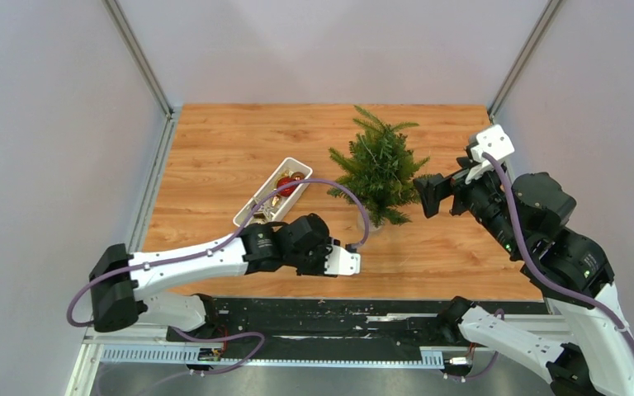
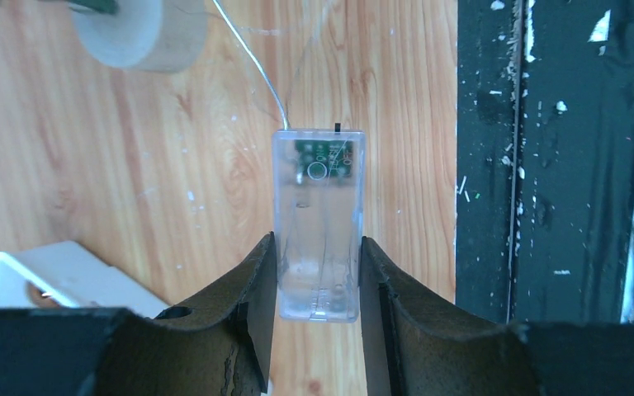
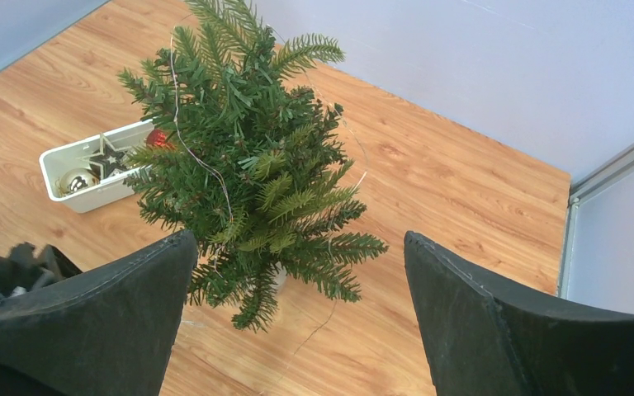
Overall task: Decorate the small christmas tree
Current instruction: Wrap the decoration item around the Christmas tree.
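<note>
- The small christmas tree, centre-right in the top view, stands upright on the table, with bushy green needles and a thin wire draped through it.
- The left gripper is clamped on a clear battery box.
- The right gripper is spread wide, just beside the tree.

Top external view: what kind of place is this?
Probably a lab test cell: plain grey wall panels on metal posts enclose a wooden table, with left arm and right arm mounted at its near edge.
</note>
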{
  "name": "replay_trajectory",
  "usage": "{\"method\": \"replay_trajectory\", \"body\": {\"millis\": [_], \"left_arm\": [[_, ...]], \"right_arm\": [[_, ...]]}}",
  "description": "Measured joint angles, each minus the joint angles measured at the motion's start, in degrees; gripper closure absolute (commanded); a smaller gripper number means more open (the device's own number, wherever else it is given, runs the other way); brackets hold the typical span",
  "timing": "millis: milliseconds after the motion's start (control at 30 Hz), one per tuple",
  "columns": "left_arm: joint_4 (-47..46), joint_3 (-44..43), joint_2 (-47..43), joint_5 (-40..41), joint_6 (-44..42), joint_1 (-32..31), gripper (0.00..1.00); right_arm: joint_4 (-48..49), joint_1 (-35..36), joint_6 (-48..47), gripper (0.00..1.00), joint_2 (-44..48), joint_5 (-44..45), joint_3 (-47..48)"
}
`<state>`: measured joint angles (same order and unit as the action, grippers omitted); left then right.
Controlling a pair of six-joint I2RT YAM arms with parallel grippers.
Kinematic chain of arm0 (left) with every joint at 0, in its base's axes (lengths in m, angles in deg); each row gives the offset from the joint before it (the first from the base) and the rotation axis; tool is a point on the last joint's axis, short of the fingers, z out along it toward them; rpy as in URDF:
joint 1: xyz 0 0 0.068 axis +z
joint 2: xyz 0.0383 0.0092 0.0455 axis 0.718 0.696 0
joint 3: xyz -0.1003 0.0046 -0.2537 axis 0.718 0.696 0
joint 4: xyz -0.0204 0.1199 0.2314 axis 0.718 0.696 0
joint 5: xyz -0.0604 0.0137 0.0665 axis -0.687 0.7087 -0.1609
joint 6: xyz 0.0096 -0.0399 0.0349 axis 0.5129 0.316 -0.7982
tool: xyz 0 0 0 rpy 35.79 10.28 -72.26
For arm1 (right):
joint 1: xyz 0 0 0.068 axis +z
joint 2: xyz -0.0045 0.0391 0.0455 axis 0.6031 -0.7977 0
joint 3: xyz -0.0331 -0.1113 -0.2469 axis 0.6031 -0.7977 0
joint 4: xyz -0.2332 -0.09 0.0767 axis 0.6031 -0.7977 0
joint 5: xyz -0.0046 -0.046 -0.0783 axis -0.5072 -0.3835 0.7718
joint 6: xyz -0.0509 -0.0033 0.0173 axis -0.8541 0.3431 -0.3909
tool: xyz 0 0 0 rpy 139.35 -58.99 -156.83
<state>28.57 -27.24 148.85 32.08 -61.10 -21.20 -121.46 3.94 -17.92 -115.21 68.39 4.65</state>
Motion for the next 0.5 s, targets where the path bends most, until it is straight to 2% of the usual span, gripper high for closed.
{"method": "replay_trajectory", "body": {"millis": [267,500], "left_arm": [[12.6,-9.1,-9.1,-4.5,-2.4,0.0,1.0],[19.7,-16.7,-14.0,-7.5,-3.3,0.0,1.0]], "right_arm": [[0.2,0.0,0.0,0.0,-0.9,-0.3,0.0],[0.2,0.0,0.0,0.0,-1.0,-0.3,0.0]]}}
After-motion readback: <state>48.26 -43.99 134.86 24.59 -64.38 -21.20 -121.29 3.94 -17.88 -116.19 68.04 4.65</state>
